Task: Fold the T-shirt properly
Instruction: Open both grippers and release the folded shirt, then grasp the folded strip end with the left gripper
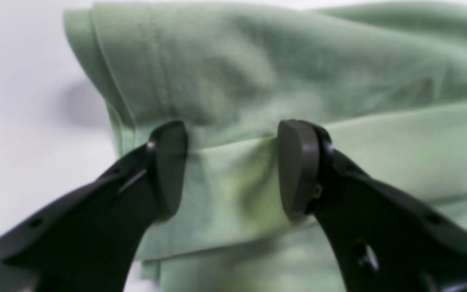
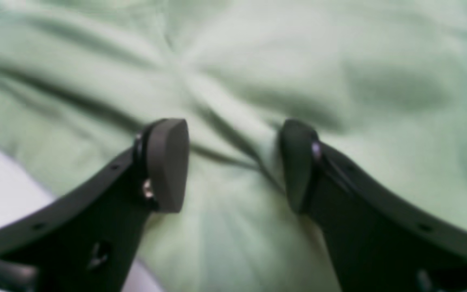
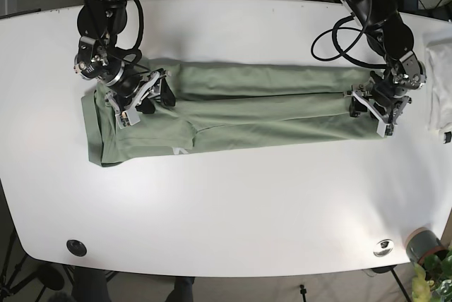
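A green T-shirt (image 3: pixel 233 115) is lying as a long folded band across the white bench (image 3: pixel 233 217), its long axis running side to side in the base view, with one arm stationed at each end. At the shirt's left end in that view, the right end effector (image 3: pixel 141 97) is sitting down on the wider, rumpled portion of the cloth; its wrist camera is showing the jaws spread apart, a raised crease of fabric lying between the pads (image 2: pixel 168 164) but not yet pinched. At the shirt's far end, the left end effector (image 3: pixel 374 108) is poised over the narrow end, jaws likewise parted, a folded edge of cloth (image 1: pixel 233 142) passing between them without being clamped. Each arm is therefore nearest its own end of the band, and the fabric is lying directly under and ahead of both sets of jaws. The next fold looks likely to turn on bringing one end along the long axis toward the other. A small white mark near the shirt's lower edge (image 3: pixel 180 151) is too small to read.
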Robot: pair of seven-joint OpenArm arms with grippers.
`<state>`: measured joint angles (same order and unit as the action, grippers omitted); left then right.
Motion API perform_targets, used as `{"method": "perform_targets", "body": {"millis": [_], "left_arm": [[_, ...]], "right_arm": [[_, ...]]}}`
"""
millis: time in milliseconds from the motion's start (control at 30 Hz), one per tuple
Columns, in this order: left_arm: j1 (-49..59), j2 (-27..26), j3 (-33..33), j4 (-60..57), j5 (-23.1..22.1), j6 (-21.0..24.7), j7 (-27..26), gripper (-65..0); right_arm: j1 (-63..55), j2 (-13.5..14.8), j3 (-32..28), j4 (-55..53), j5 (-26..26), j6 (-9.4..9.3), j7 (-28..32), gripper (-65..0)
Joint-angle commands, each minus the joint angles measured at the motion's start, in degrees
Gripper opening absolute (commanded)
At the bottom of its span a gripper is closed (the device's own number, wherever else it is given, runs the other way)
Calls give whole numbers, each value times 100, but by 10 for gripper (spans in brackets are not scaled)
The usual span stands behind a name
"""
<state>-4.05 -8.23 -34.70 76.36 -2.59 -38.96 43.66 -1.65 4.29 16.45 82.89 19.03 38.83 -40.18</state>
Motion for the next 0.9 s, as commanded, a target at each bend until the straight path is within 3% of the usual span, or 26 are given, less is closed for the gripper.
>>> {"method": "perform_targets", "body": {"millis": [0, 133, 367, 600, 867], "left_arm": [[-47, -69, 2, 369, -27, -12, -36, -317], [-39, -69, 2, 782, -36, -12, -1, -314], [-65, -78, -192, 1283, -150, -47, 702, -304], [-56, -324, -684, 1274, -1064, -104, 746, -178], [-39, -913, -719, 316, -2295, -104, 992, -171]], "right_arm": [[90, 67, 21, -127, 62, 16, 190, -300], [152, 182, 12, -294, 62, 16, 234, -300], [134, 190, 12, -302, 62, 16, 234, -300], [134, 173, 4, -302, 62, 16, 234, -300], [134, 182, 4, -302, 62, 16, 234, -300]]}}
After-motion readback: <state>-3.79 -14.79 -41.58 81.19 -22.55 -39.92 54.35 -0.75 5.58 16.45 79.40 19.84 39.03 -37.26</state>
